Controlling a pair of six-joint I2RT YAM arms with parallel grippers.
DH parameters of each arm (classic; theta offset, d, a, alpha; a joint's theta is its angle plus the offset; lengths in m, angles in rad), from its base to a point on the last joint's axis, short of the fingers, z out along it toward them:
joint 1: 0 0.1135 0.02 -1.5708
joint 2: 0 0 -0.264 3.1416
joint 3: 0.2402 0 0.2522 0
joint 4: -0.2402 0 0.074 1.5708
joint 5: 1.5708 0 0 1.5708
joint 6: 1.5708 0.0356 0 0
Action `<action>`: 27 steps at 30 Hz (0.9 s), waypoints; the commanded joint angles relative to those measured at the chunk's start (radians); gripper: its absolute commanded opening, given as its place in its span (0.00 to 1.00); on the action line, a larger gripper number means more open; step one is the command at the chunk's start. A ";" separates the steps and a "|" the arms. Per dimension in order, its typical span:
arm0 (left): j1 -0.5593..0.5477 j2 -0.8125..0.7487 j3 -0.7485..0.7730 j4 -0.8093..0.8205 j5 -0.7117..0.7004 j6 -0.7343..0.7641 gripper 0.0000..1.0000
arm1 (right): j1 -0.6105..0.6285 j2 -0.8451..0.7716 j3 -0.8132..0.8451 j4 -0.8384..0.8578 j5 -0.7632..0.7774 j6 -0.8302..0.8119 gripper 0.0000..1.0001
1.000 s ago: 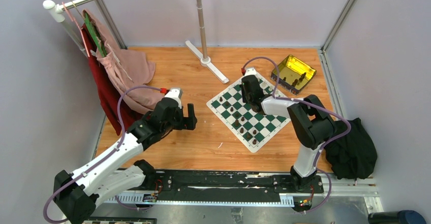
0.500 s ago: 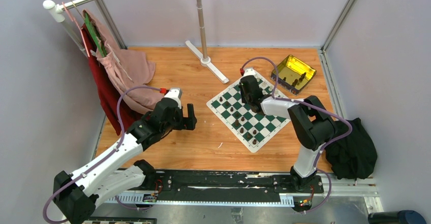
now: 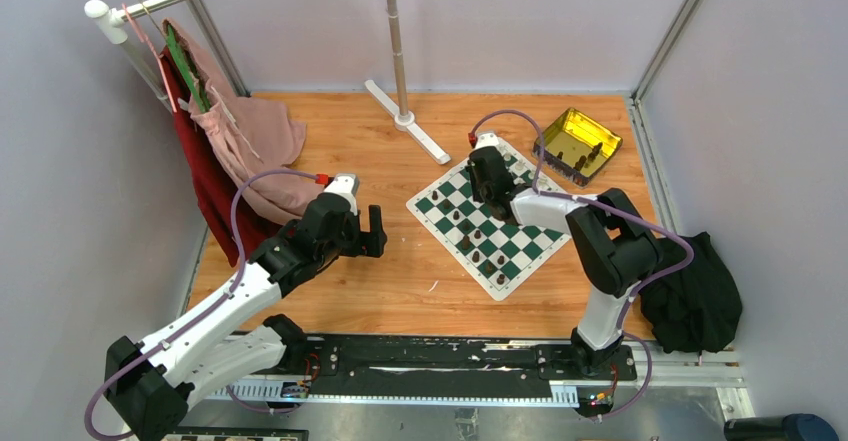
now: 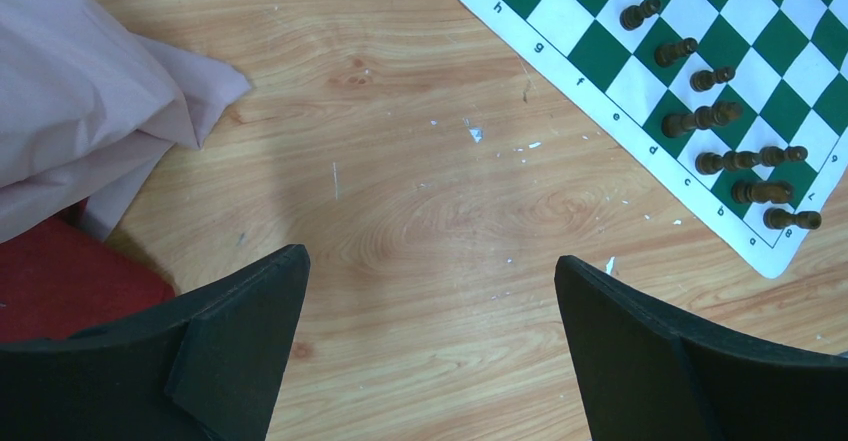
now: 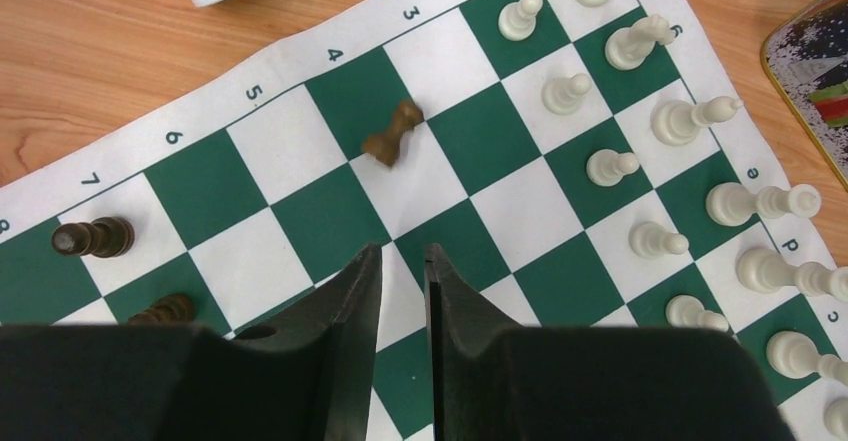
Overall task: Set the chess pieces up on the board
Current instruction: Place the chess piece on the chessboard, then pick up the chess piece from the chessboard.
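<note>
Righting brown piece | seems tipped | right gripper barely parted, empty | widen your jaws, grip low.

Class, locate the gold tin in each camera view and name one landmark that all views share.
Top external: gold tin at the upper right, near the board.
Left wrist: not in it.
Right wrist: only its corner, at the right edge.
Shared landmark: the board.

The left arm is being held stretched forward, with the left pincer spread wide and empty. The right arm is being held folded, with the right pincer narrowly parted, empty, pointing downward.
</note>
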 commanded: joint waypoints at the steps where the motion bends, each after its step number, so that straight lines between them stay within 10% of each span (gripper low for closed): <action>1: 0.001 -0.003 0.006 0.009 0.002 0.013 1.00 | 0.034 -0.030 0.017 -0.046 0.034 0.000 0.27; 15: 0.001 -0.019 -0.004 0.011 0.013 0.002 1.00 | 0.043 -0.036 0.069 -0.091 0.038 -0.001 0.27; 27: 0.001 0.094 0.075 0.035 -0.037 0.053 1.00 | -0.020 0.281 0.677 -0.580 0.023 0.118 0.37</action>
